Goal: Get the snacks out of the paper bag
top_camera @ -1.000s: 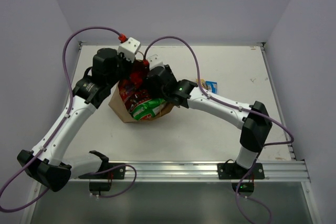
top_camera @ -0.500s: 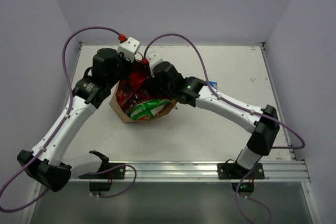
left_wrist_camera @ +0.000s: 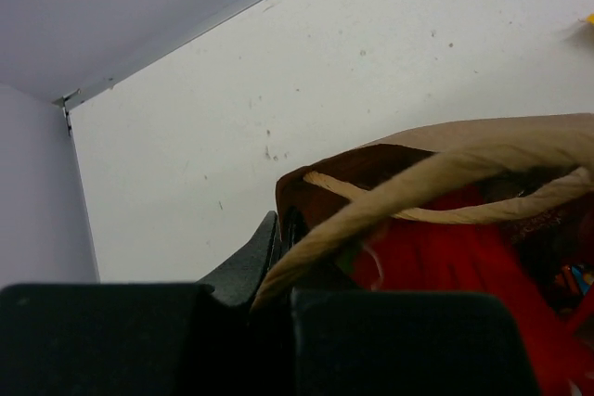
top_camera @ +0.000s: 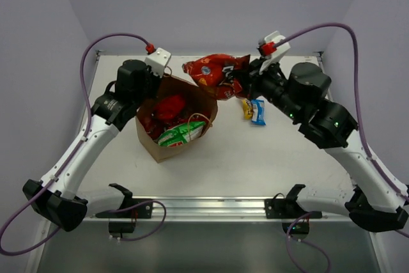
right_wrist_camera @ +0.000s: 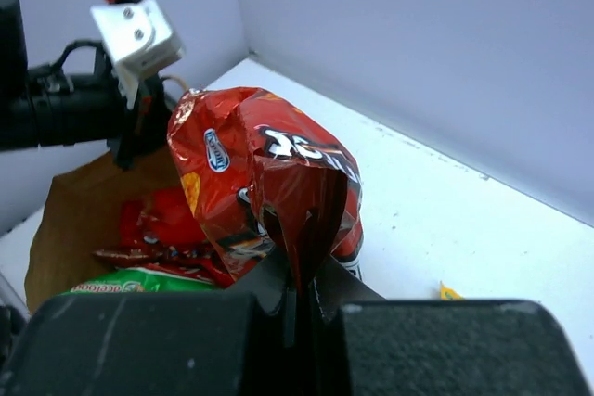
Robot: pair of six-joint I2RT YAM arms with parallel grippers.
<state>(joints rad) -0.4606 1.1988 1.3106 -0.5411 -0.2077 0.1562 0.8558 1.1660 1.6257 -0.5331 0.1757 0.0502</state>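
Our right fingers are closed tight on one end of the large red packet. In the top view its long axis runs leftward from the fingers, back toward the paper bag. The packet is out of the bag, held up beside its far right rim; we hold it high above the worktop. Our left fingers are shut on the bag's rim at its far left corner, by a handle, and they hold the mouth open and the bag upright.

Inside we see a green-and-white packet and smaller red packets. A yellow packet and a blue packet lie on the worktop just near-side of our right fingers.

We judge that the coming move is to set the red packet down. Bare worktop lies to the right of the bag, on our right arm's own side, so that arm should carry it away from the bag and clear of the yellow and blue packets.
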